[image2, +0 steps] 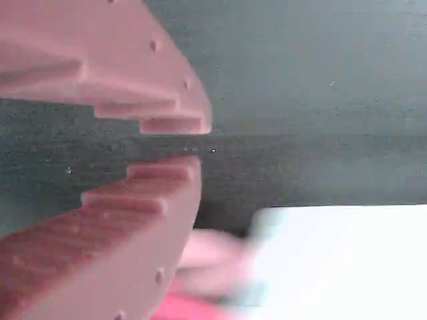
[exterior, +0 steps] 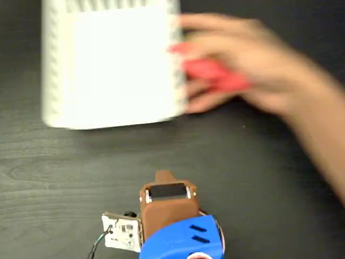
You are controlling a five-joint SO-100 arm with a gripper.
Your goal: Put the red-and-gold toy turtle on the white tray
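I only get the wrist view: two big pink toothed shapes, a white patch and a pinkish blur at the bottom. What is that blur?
Observer: A person's hand, reaching in from the right of the fixed view and holding something red.
Visitor: Is the red thing lying on that white patch?
Observer: No. The patch is the white tray, and the red thing is just off its right rim. It is too blurred to name.
Visitor: And where is the robot?
Observer: Its arm sits at the bottom edge of the fixed view, apart from the tray. The toothed shapes are the robot's hand, slightly open and empty.
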